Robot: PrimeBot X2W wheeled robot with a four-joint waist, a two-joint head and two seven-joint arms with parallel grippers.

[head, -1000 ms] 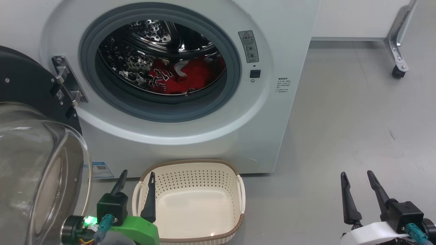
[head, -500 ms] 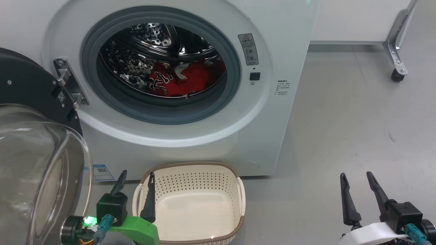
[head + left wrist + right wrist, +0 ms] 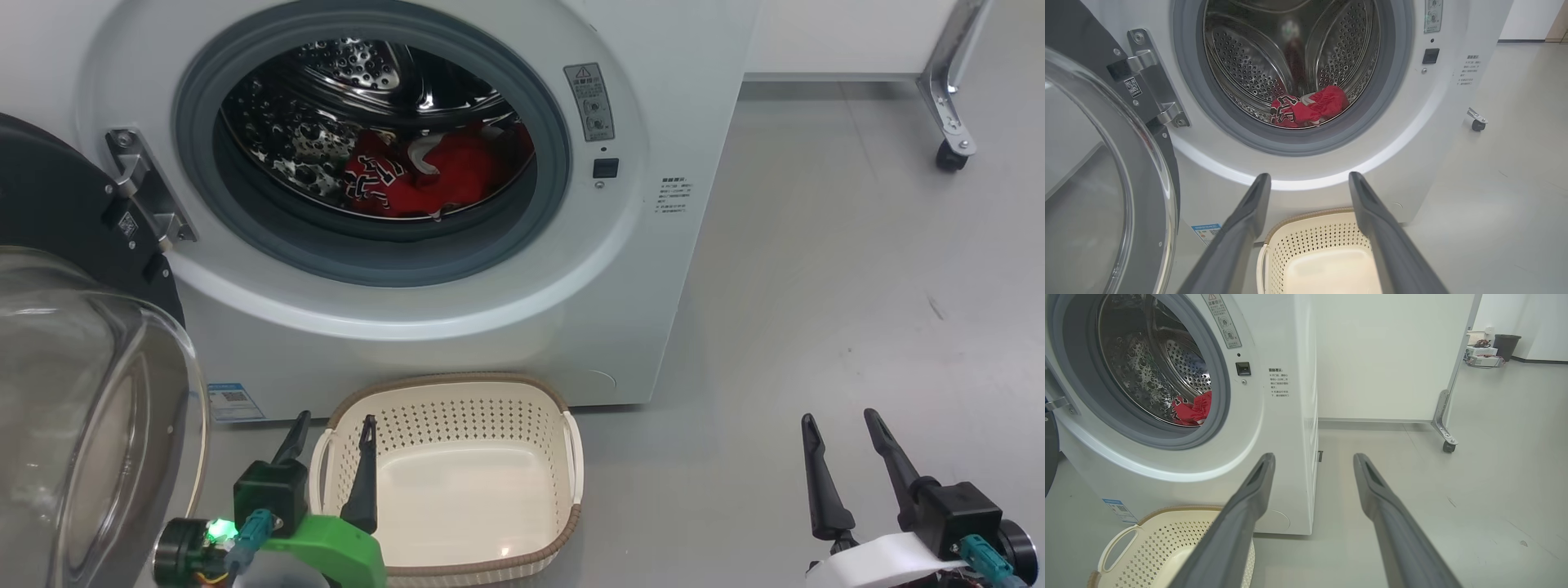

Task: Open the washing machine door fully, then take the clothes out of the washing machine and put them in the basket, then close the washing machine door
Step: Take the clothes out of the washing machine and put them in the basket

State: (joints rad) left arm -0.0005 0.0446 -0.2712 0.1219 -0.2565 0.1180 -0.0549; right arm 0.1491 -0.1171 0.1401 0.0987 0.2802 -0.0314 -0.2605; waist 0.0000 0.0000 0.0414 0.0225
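Lying half-hidden behind the gasket (image 3: 367, 260), the clothes (image 3: 453, 178); washing machine door (image 3: 57, 196) cropped; both jaws wide, empty.

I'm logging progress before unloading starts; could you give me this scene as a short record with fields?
door: open, swung out at the robot's left
clothes: red jerseys lying inside the washing machine
basket: empty, on the floor before the machine
left end effector: open, holding nothing, by the basket's left handle
right end effector: open, holding nothing, above the floor at right
progress: door opened; clothes not yet removed
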